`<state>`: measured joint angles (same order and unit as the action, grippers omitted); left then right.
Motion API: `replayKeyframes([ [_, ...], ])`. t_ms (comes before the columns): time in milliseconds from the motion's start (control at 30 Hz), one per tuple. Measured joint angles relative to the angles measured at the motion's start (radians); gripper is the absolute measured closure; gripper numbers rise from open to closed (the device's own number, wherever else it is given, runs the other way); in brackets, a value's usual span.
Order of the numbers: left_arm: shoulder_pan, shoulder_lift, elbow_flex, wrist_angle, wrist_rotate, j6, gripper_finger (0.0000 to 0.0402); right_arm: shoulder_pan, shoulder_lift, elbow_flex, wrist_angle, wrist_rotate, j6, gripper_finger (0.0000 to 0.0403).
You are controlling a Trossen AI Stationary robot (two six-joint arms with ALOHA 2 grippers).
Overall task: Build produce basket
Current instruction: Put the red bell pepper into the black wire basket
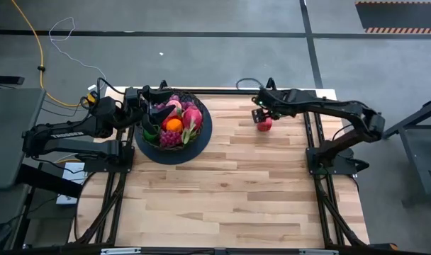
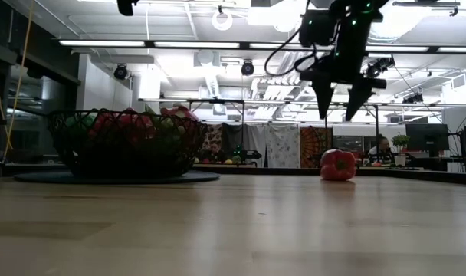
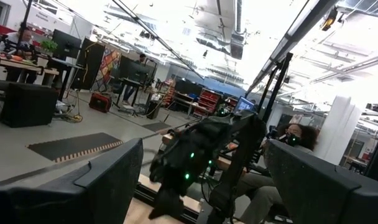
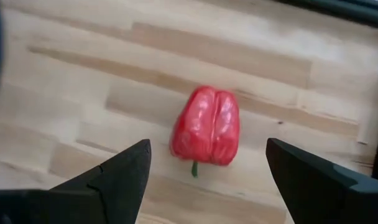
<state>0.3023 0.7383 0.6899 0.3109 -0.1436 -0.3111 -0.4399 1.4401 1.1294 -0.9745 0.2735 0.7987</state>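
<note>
Right claw (image 4: 204, 180) spread wide above red pepper (image 4: 206, 127) on bench (image 4: 83, 68); looks light, glossy, slippery — pinch across lobes. Left claw (image 3: 204, 180) spread, empty, over basket (image 1: 174, 122).

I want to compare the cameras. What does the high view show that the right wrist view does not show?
Only the high view shows the basket filled with produce, the left end effector beside it, and both whole arms. Only the right wrist view shows the green stem and the grooves of the red pepper up close. Both show the red pepper lying alone on the wooden table, with the open right end effector above it, not touching.
</note>
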Motion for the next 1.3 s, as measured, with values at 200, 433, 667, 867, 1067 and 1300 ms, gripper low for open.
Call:
replayKeyframes([
  [200,0.000,0.000,0.000,0.000,-0.002,0.000,0.0074,0.006,-0.062,0.000,0.012,0.015,0.061,0.0096],
  [433,0.000,0.000,0.000,0.000,-0.002,0.000,0.0074,0.049,-0.075,0.001,0.005,0.053,0.083,0.0096],
  [667,0.000,0.000,0.000,0.000,-0.001,0.000,0.0074,0.047,-0.072,0.001,-0.004,0.060,0.103,0.0090],
  [867,0.000,0.000,0.000,0.000,0.001,0.000,0.0074,0.019,-0.072,0.001,-0.010,0.013,0.119,0.0025],
  [1067,0.000,0.000,0.000,0.000,0.002,0.000,0.0074,0.008,-0.071,0.001,0.014,0.125,0.201,0.0027],
  [1300,0.000,0.000,0.000,0.000,0.002,0.000,0.0074,0.067,-0.039,0.001,0.015,0.220,0.360,0.0035],
])
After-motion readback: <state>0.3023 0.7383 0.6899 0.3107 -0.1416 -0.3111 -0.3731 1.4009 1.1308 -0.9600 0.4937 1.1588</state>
